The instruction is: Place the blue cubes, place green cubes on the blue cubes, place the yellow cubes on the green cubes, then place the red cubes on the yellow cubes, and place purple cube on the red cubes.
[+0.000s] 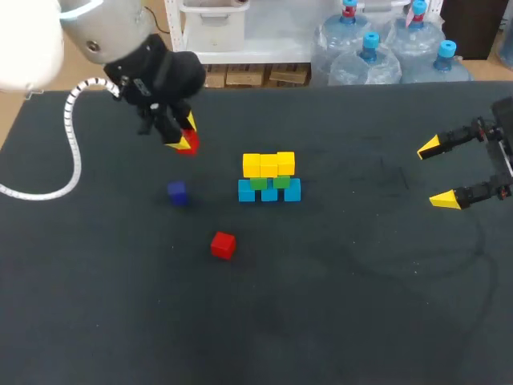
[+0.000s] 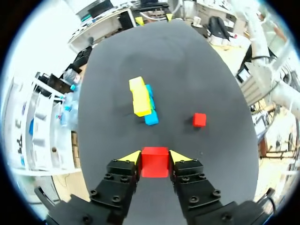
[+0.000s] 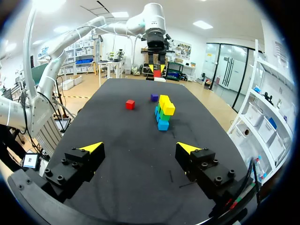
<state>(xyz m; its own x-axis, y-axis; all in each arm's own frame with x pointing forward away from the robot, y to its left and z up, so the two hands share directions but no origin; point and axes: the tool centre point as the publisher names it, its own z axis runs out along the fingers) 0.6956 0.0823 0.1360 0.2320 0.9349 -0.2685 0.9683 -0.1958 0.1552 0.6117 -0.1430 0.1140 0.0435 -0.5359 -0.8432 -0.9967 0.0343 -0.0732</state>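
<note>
My left gripper point(image 1: 183, 138) point(image 2: 154, 157) is shut on a red cube point(image 1: 188, 145) point(image 2: 154, 162) and holds it above the table, back left of the stack. The stack has three blue cubes point(image 1: 269, 192) at the bottom, green cubes point(image 1: 269, 182) on them and yellow cubes point(image 1: 268, 164) point(image 2: 139, 96) on top. A second red cube point(image 1: 223, 245) point(image 2: 199, 120) point(image 3: 130, 104) lies in front of the stack, to its left. The purple cube point(image 1: 177, 192) point(image 3: 154, 97) sits left of the stack. At the far right my right gripper point(image 1: 446, 172) point(image 3: 140, 149) stands open with nothing in it.
The dark table point(image 1: 337, 305) carries nothing but the cubes. The stack point(image 3: 164, 111) stands ahead of my right gripper, with bare table between them. A white coiled cable point(image 1: 74, 144) hangs from my left arm over the table's left side.
</note>
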